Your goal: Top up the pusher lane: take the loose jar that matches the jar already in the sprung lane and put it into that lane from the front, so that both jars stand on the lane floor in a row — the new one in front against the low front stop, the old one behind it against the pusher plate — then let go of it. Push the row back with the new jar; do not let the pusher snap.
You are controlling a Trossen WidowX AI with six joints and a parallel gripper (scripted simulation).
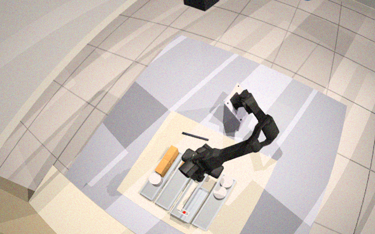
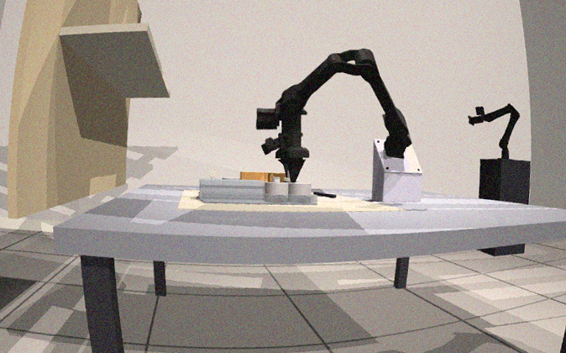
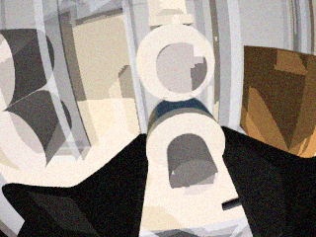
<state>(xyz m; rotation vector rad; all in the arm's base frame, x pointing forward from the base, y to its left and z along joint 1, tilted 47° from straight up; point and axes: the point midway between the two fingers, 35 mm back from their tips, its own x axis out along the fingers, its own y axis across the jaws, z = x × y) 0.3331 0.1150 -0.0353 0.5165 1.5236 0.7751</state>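
My gripper (image 3: 183,136) (image 2: 292,179) is shut on a jar (image 3: 215,123), seen in the wrist view with a pale ring-shaped lid. Directly beyond it stands the lane jar (image 3: 146,63), with a similar pale lid; a dark blue band shows between the lids. The lids look very close; whether the jars touch is unclear. A pale block, apparently the pusher (image 3: 171,20), is behind the lane jar. The sprung lane carries a red marker (image 1: 184,212) at its far end. The arm covers the held jar in the top view. The front stop and the held jar's base are hidden.
Two pale-topped jars (image 1: 226,181) (image 1: 220,193) stand in the lane on one side. Orange boxes (image 1: 166,160) and another pale-topped jar (image 1: 155,179) are in the outer lane opposite. An orange box (image 3: 276,99) is close to the finger on the wrist view's right. A dark bar (image 1: 195,136) lies nearby.
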